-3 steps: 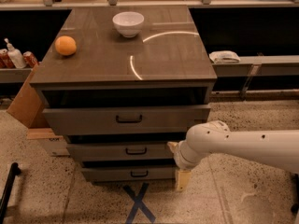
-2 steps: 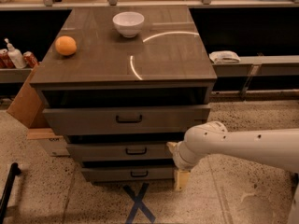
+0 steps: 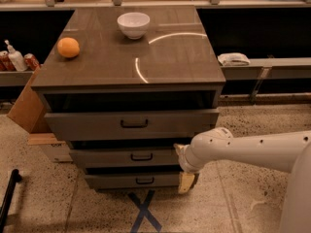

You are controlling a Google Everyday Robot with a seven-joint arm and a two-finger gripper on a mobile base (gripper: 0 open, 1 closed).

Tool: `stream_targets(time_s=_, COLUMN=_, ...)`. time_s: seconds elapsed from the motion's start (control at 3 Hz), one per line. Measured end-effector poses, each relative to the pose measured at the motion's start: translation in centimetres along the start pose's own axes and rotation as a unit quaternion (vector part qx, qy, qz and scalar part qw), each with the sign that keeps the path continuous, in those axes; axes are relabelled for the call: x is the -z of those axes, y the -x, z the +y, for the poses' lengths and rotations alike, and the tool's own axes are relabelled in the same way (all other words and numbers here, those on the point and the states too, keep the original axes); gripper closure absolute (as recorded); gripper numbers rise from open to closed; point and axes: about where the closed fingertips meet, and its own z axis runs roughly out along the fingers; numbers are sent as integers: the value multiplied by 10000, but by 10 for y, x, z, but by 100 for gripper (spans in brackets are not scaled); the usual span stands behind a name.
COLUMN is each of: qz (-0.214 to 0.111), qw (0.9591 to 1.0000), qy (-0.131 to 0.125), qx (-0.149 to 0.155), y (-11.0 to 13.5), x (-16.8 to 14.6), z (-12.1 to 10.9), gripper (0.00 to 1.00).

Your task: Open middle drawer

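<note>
The grey-brown cabinet [image 3: 131, 67] has three drawer fronts stacked one under another. The middle drawer [image 3: 107, 158] is the mid-sized front, with a small dark bar handle [image 3: 141, 157]. The taller top drawer [image 3: 87, 125] is above it and the shortest bottom drawer [image 3: 116, 180] is below it. My gripper [image 3: 187, 181] hangs from the white arm [image 3: 243, 152] at the right end of the two lower drawer fronts, level with the bottom drawer and right of the handles. It holds nothing that I can see.
An orange [image 3: 68, 47] and a white bowl [image 3: 133, 24] sit on the cabinet top. A cardboard box [image 3: 26, 106] leans at the cabinet's left. Bottles and cans [image 3: 14, 58] stand on the left shelf, a white cloth [image 3: 233, 58] on the right one. A blue tape X [image 3: 144, 211] marks the floor.
</note>
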Motion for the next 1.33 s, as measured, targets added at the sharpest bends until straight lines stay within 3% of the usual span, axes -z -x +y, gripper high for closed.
stream_targets(time_s=0.33, qz=-89, qw=9999, qy=-77, qx=-51, y=-1, x=-13, z=-15, gripper=0)
stream_targets(time_s=1.0, qz=-268, qw=9994, qy=96, qx=-208, y=-2, x=-49, z=-31, gripper=0)
stream_targets(time_s=1.33, qz=-293, qw=9991, qy=196, qx=-246, y=0, x=-59, z=-27, gripper=26)
